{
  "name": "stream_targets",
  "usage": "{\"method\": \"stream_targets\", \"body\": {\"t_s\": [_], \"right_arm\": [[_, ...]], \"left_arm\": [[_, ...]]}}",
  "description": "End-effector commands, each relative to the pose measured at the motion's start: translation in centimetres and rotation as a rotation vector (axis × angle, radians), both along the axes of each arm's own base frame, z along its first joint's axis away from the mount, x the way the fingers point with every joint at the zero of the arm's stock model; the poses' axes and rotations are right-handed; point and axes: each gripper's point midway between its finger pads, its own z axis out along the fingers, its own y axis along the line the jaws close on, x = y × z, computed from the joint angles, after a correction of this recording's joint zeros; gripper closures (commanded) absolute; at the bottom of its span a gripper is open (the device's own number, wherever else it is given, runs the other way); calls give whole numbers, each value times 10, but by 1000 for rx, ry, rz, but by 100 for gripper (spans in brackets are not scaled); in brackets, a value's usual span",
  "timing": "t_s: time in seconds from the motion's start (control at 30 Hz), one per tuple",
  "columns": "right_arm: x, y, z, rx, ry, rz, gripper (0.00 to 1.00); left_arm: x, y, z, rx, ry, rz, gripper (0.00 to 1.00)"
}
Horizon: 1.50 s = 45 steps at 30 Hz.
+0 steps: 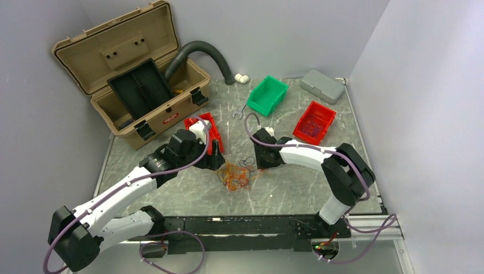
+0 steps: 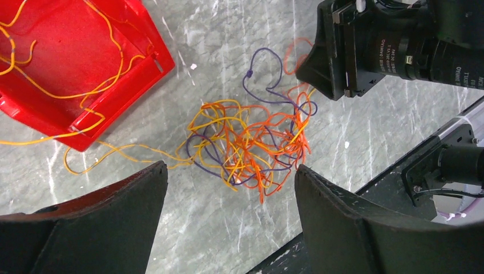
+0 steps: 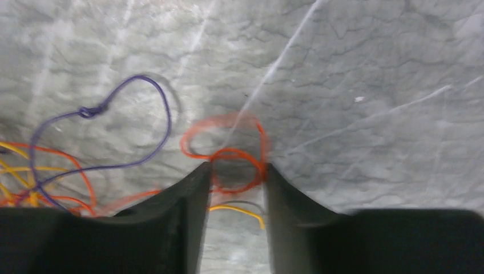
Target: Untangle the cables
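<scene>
Nearest the top camera, the left arm [image 1: 108,205] is reaching out from the near left edge of the bench [image 1: 297,191] and the right arm [image 1: 319,157] is bending in from the near right. This is putting the left fingers [image 1: 218,162] and the right fingers [image 1: 258,162] on either side of the cables [image 1: 234,177], which are lying as one small tangle at mid-bench, with a red bin [image 1: 210,132] just to their far left. It looks like a two-sided approach, one side to steady the knot and the other to draw a strand out. Farther back, an open toolbox [image 1: 131,74], a green bin [image 1: 267,94] and a second red bin [image 1: 314,121] are standing well apart from the work. The left wrist view is giving what the top view is too small to show: the left fingers are standing wide above the tangle, gripping nothing, and yellow strands are trailing from the knot into the nearer red bin. The right wrist view is adding the finest detail. The right fingers are set narrow and low at the tangle's right fringe, bracketing an orange loop [image 3: 228,153]. A gap is showing between them, so the loop seems unclamped, as far as the blur lets me judge. A purple strand [image 3: 91,110] with a small knot is curling to its left.
</scene>
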Motion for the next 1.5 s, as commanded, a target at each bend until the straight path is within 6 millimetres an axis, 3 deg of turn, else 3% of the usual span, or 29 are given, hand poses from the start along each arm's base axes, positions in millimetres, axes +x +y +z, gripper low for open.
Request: {"method": "stream_targets", "body": {"t_s": [0.0,0.03,0.07,0.23,0.47,0.57,0.77,0.9,1.03,1.27,1.37,1.47], "right_arm": [[6,9,7,-5,-32,-8,81],[5,10,10,14,-37,-1,97],[5,13,16,32,-49,9,100],[9,17,59,117,-149,29,100],[11,23,143,251,-315,102,100],[10,27,191,321,-416,154,100],[-8,45,312,600,-649,282,100],[-22,53,367,728,-717,350,100],[-29,56,403,800,-760,374,100],[-39,58,446,895,-815,404,100],[-44,57,464,935,-841,409,100],[-49,52,486,972,-882,405,100]], "left_arm": [[1,8,8,12,-26,34,15],[0,9,8,11,-29,37,15],[-1,10,8,10,-31,38,14],[-3,12,9,6,-36,35,14],[-3,6,19,-1,-68,-15,13],[-3,-2,30,-35,-108,-61,13],[-10,-26,68,-171,-229,-199,13],[-16,-46,94,-243,-312,-294,12],[-18,-64,119,-254,-403,-356,9],[0,-99,148,-310,-502,-375,4],[21,-112,143,-311,-516,-322,2],[42,-133,123,-310,-482,-303,3]]}}
